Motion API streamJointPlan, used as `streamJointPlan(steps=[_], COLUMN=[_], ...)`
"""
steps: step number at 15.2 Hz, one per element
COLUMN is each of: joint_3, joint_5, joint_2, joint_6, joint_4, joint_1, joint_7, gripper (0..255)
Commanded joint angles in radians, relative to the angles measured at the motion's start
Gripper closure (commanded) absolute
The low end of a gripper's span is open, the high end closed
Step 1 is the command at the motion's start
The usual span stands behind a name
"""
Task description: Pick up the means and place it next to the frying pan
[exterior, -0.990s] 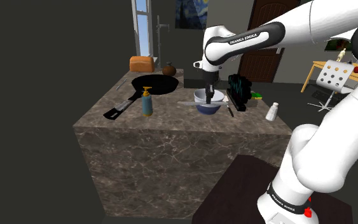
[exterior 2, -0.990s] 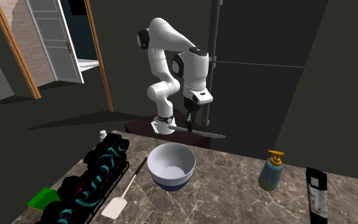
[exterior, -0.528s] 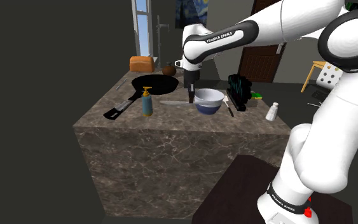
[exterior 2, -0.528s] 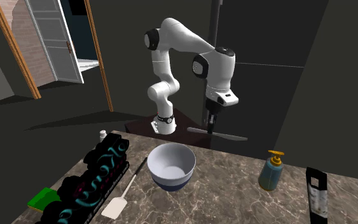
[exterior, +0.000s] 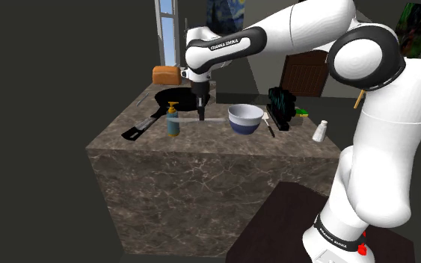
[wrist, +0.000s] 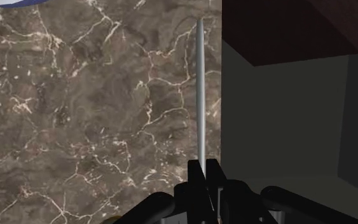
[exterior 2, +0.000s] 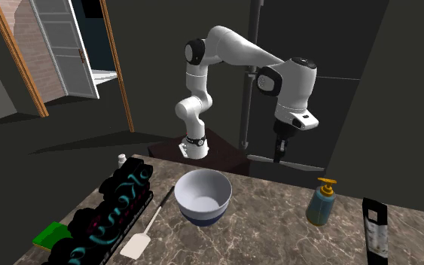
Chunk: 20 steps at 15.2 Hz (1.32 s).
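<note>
A long knife (exterior: 210, 119) with a thin grey blade hangs level above the counter, and my gripper (exterior: 200, 112) is shut near its middle. In the shoulder view it sits just right of the soap bottle (exterior: 173, 119) and in front of the black frying pan (exterior: 182, 98). The second exterior view places the gripper (exterior 2: 280, 155) and knife (exterior 2: 293, 164) beyond the counter's far edge, above the soap bottle (exterior 2: 321, 203). Seen from the wrist, the blade (wrist: 201, 95) runs straight out from the clasped gripper (wrist: 203, 173) along the marble counter's (wrist: 75, 95) edge.
A white and blue bowl (exterior: 245, 118) stands right of the knife. Past it are a white spatula (exterior: 269, 128), a black rack (exterior: 280, 107) and a white shaker (exterior: 320, 131). A bread loaf (exterior: 167, 74) and a brown pot (exterior: 198, 81) sit behind the pan.
The arm has swung toward the shoulder view's left with the knife, from over the bowl to beside the soap bottle and the pan. The grip has stayed shut.
</note>
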Motion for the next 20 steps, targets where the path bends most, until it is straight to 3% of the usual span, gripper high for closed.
streamJointPlan(steps=[1,20], joint_3=[0.003,0.010], joint_5=[0.007,0.034], joint_2=[0.023,0.105], joint_6=[0.010,0.255], joint_4=[0.012,-0.154], joint_1=[0.002,-0.003], joint_7=[0.004,-0.009], gripper=[255,255])
